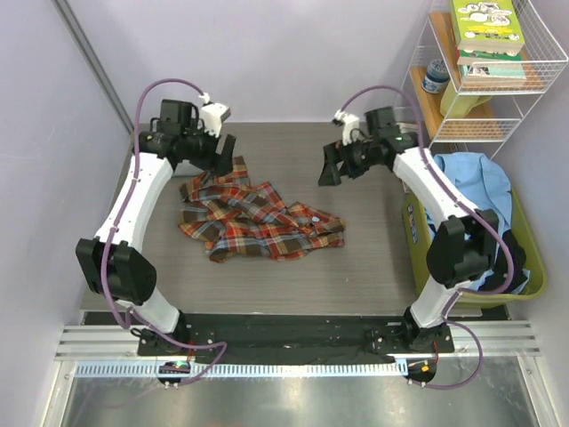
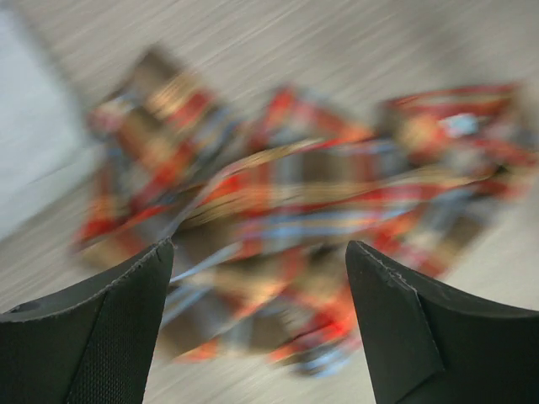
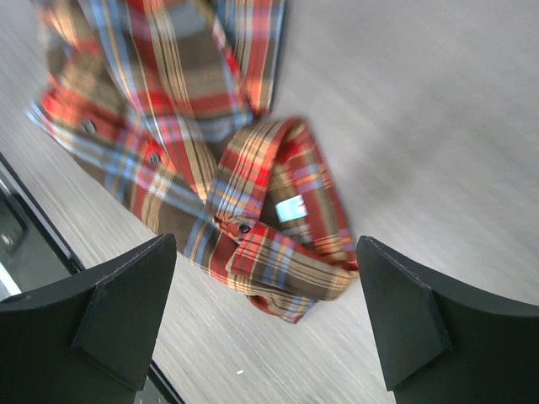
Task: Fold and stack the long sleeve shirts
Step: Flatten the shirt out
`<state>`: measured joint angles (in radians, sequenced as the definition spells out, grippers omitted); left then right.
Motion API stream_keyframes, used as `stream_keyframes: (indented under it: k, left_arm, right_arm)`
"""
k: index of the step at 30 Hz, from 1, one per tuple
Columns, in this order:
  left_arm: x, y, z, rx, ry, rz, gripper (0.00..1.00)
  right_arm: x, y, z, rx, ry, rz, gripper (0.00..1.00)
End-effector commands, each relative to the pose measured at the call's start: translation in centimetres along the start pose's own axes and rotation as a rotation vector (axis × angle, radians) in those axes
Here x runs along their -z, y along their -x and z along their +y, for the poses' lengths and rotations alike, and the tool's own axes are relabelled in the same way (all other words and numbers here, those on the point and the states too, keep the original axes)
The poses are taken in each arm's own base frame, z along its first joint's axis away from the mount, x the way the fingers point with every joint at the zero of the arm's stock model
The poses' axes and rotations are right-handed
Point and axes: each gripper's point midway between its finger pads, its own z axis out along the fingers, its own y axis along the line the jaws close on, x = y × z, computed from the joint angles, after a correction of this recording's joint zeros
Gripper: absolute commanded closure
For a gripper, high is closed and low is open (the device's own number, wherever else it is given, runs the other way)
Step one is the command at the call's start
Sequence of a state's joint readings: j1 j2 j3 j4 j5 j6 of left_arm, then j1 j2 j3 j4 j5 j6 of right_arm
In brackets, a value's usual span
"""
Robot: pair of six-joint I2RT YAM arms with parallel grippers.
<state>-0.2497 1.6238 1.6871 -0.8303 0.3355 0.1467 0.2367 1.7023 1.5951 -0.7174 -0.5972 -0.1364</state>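
One long sleeve shirt, a red-orange, brown and blue plaid flannel (image 1: 258, 221), lies crumpled on the grey table (image 1: 373, 258). My left gripper (image 1: 222, 153) hovers over the shirt's far left corner. In the left wrist view its jaws (image 2: 259, 248) stand wide apart, with nothing between them and the blurred plaid (image 2: 295, 194) below. My right gripper (image 1: 329, 169) hangs open to the right of the shirt. The right wrist view shows its jaws (image 3: 265, 244) apart above the plaid collar (image 3: 278, 236) with its pale label. A pale blue-grey cloth (image 1: 471, 178) lies in the basket.
A green basket (image 1: 524, 249) stands off the table's right edge, beside the right arm. Behind it is a white wire shelf (image 1: 533, 116) holding books (image 1: 484, 27). A black strip (image 1: 284, 334) runs along the near edge between the arm bases.
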Motion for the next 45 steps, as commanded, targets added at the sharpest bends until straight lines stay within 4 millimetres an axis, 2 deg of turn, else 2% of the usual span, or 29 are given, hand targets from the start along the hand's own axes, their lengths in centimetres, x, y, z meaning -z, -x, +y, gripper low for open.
stream_keyframes:
  k: [1,5,7,11,15,16,18,19,20,21,22,23,24,26,27,29,31,32,34,35,36,37,38,39,41,42,43,44,45]
  left_arm:
    - [-0.3,-5.8,4.4,-0.215,0.037,0.2,0.18]
    - [-2.4,-7.6,8.6,-0.264,0.132,0.274,0.2]
    - [-3.6,-7.3,9.7,-0.274,0.165,0.269,0.21]
    - [-6.4,-8.2,12.1,-0.245,0.219,0.332,0.24]
    - [-9.2,-11.7,13.9,-0.275,0.223,0.454,0.34]
    - [-9.5,-11.9,14.0,-0.278,0.223,0.457,0.46]
    - [-9.7,-12.0,15.1,-0.277,0.263,0.469,0.61]
    - [-9.8,-11.7,15.3,-0.264,0.274,0.459,0.77]
    - [-9.7,-9.9,16.1,-0.257,0.307,0.412,0.86]
    - [-9.5,-8.9,16.6,-0.244,0.331,0.39,0.99]
    - [-9.1,-7.6,16.8,-0.219,0.35,0.357,1.0]
    - [-8.1,-4.5,17.4,-0.215,0.38,0.288,1.0]
    - [-7.3,-3.1,17.7,-0.198,0.383,0.248,1.0]
    - [-4.5,0.8,16.6,-0.161,0.34,0.154,1.0]
    - [-3.4,1.8,16.2,-0.154,0.326,0.122,1.0]
    - [-0.3,4.3,13.7,-0.182,0.272,0.041,1.0]
    - [1.9,5.0,11.3,-0.197,0.219,-0.011,1.0]
    - [3.8,4.8,9.2,-0.214,0.182,-0.036,1.0]
    - [5.6,3.4,5.4,-0.245,0.084,-0.023,1.0]
    - [7.4,2.7,1.9,-0.273,-0.013,-0.048,1.0]
    - [7.9,1.7,-1.4,-0.337,-0.103,-0.032,1.0]
    - [8.1,-1.1,-4.4,-0.342,-0.2,0.034,1.0]
    - [8.9,-2.3,-7.3,-0.383,-0.269,0.042,1.0]
    - [10.4,-3.3,-12.9,-0.489,-0.373,0.028,1.0]
    - [9.8,-6.8,-17.6,-0.563,-0.448,0.081,1.0]
    - [10.6,-9.0,-22.3,-0.635,-0.564,0.106,1.0]
    - [10.3,-11.2,-23.9,-0.642,-0.638,0.17,0.99]
    - [10.5,-13.1,-24.7,-0.621,-0.71,0.242,0.93]
    - [10.7,-14.4,-25.4,-0.6,-0.772,0.294,0.75]
  right_arm:
    - [-4.7,-4.4,1.6,0.054,0.011,0.182,0.07]
    - [-7.9,-6.2,1.2,0.076,-0.045,0.26,0.07]
    - [-9.1,-6.6,1.4,0.088,-0.047,0.278,0.07]
    - [-11.5,-9.7,1.8,0.071,-0.017,0.367,0.12]
    - [-13.1,-12.6,2.0,0.057,-0.007,0.429,0.14]
    - [-13.6,-13.3,1.6,0.05,-0.021,0.44,0.2]
    - [-14.8,-14.8,0.3,0.043,-0.057,0.478,0.4]
    - [-15.3,-14.9,-0.8,0.053,-0.101,0.484,0.64]
    - [-15.8,-14.9,-1.5,0.058,-0.118,0.487,0.74]
    - [-16.6,-13.4,-2.1,0.073,-0.134,0.457,0.84]
    - [-17.4,-13.2,-3.4,0.072,-0.164,0.458,0.99]
    - [-17.8,-12.1,-4.3,0.067,-0.181,0.433,0.99]
    - [-18.0,-8.6,-4.7,0.082,-0.19,0.356,0.99]
    - [-17.6,-5.1,-4.9,0.054,-0.175,0.27,0.99]
    - [-16.5,-2.1,-5.3,0.051,-0.17,0.199,0.99]
    - [-13.6,1.6,-4.5,0.07,-0.149,0.103,0.99]
    - [-10.9,2.6,-4.6,0.073,-0.144,0.065,0.99]
    - [-8.0,4.3,-3.3,0.1,-0.132,0.01,0.99]
    - [-6.2,1.8,-2.9,0.111,-0.086,0.038,0.99]
    - [-3.7,2.4,-1.9,0.146,-0.093,0.004,0.99]
    - [-3.6,-0.3,-2.1,0.177,-0.082,0.057,0.99]
    - [-2.6,-1.3,-2.0,0.187,-0.083,0.073,0.99]
    - [-2.0,-2.3,-1.9,0.2,-0.08,0.088,0.99]
    - [-1.2,-3.7,-1.3,0.215,-0.069,0.104,0.99]
    - [-0.4,-5.6,-1.0,0.214,-0.05,0.145,0.94]
    - [-0.1,-6.4,-0.7,0.223,-0.035,0.173,0.87]
    - [0.6,-7.9,-0.8,0.248,-0.026,0.244,0.71]
    - [1.0,-8.4,-1.2,0.241,-0.037,0.272,0.62]
    - [1.7,-8.2,-1.5,0.247,-0.04,0.277,0.52]
